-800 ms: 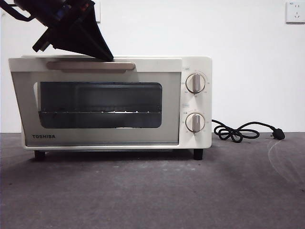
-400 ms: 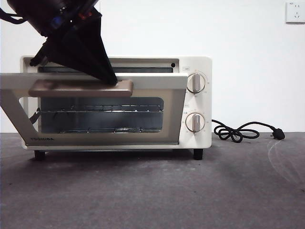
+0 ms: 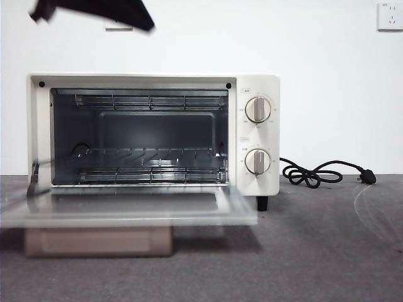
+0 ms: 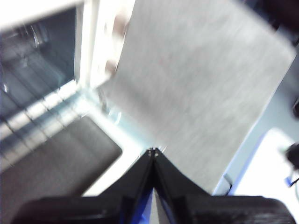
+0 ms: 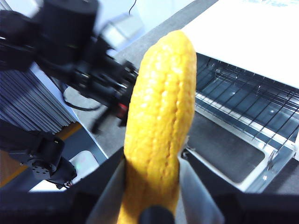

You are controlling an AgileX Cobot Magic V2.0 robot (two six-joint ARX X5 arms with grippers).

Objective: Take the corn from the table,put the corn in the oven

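Now corn clamped upright between right pincer jaws, left pincer closed, oven open.

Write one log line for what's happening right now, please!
oven: door open | right end effector: holds corn | left end effector: shut, above door

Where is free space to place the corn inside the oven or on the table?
The oven rack is bare from wall to wall. The table is bare right of the open door, before the cord. The right gripper holds the corn.
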